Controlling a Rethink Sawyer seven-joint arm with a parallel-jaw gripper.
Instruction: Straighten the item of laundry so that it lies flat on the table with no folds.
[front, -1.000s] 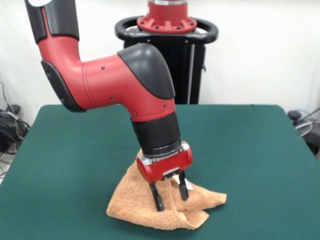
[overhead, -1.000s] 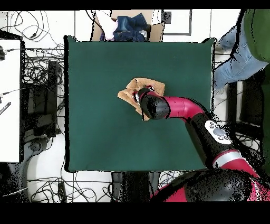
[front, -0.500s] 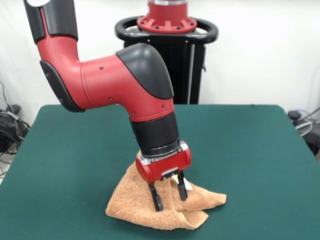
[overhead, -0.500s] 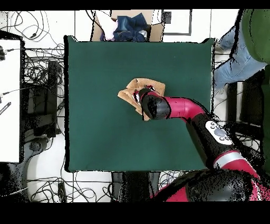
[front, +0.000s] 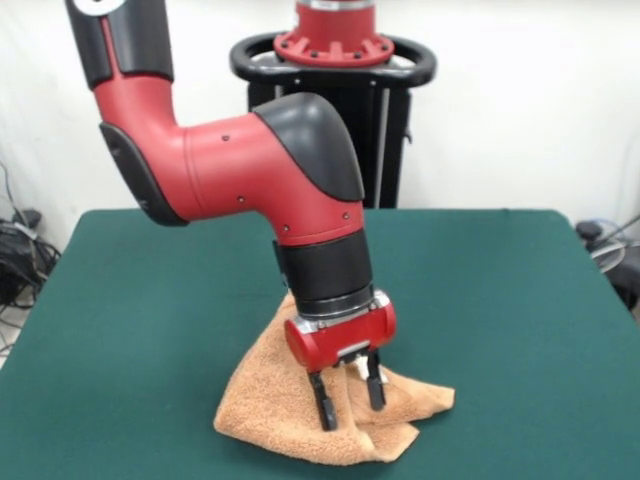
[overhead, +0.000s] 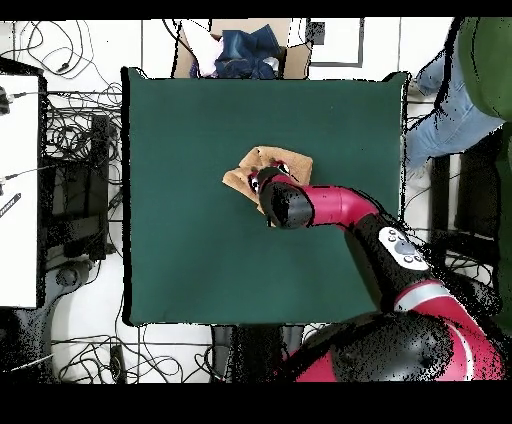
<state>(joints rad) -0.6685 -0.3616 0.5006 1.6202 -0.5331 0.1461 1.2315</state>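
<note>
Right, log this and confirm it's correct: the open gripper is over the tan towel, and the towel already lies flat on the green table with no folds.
Not quite. The towel is not flat: the front view shows it bunched up, with folds and a raised part under the arm. The rest holds: the gripper is open, fingers apart over the towel, and the table is green.

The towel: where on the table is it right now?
In the front view the towel lies bunched near the front edge of the green table, slightly left of centre, directly under the open gripper. Overhead it sits just above centre.
</note>
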